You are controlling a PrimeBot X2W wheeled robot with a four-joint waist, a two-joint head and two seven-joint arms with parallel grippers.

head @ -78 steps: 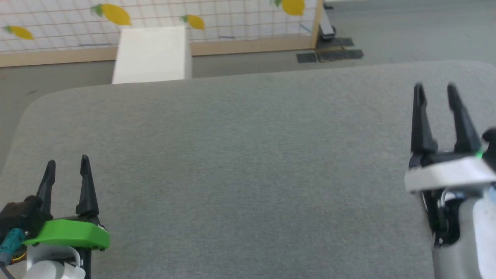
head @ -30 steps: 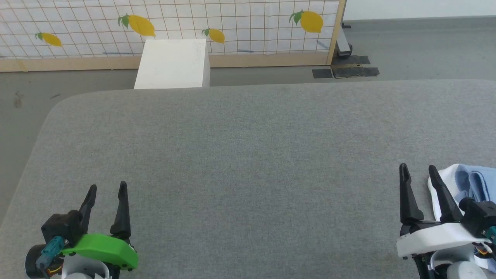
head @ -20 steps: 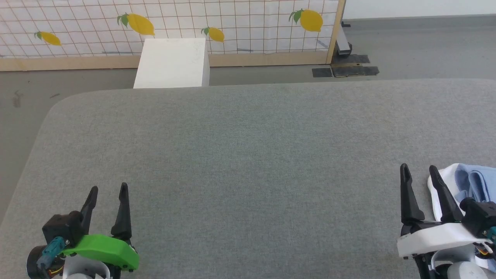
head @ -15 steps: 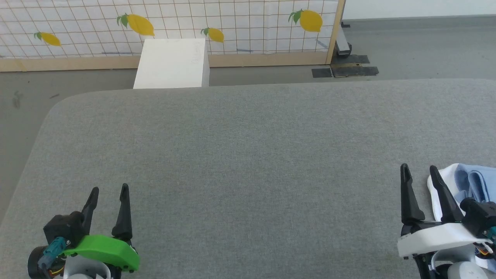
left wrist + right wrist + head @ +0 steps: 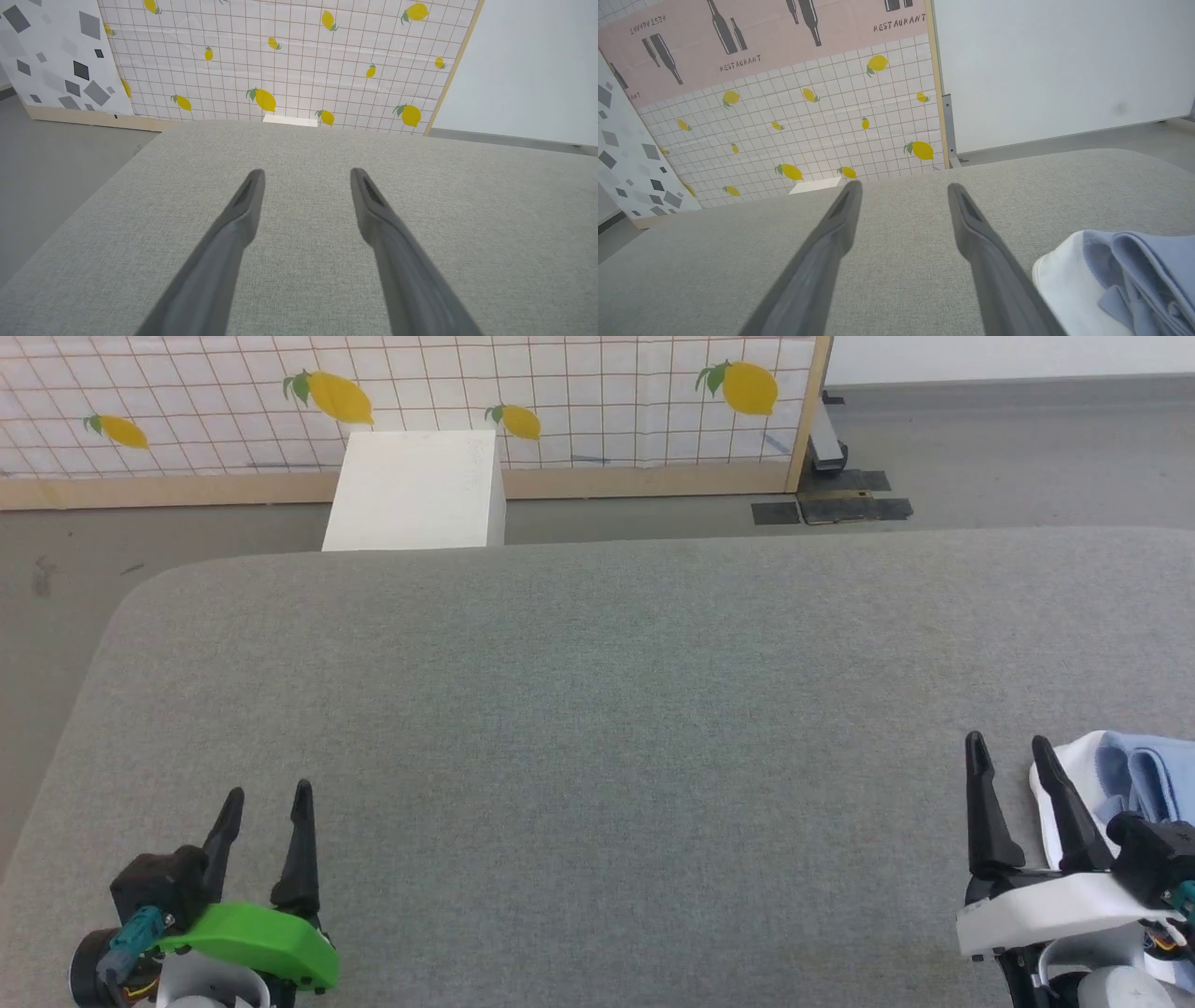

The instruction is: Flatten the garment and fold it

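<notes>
- Lying bunched at the near right of the grey fabric-covered table [image 5: 597,709], the light blue knit garment with a white panel [image 5: 1134,770] is crumpled, not flat.
- The right gripper [image 5: 1007,740] has its long dark fingers spread and empty, just beside the garment's white edge; contact cannot be told.
- The left gripper [image 5: 268,791] is likewise parted and empty at the near left, well apart from the garment.
- A white rectangular box [image 5: 415,490] stands on the floor beyond the table's far edge.

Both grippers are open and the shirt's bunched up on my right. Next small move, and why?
Probably close both grippers where they are, leaving the garment alone: it lies bunched on the table just beside the right gripper's open, empty fingers, far from the left gripper.
</notes>
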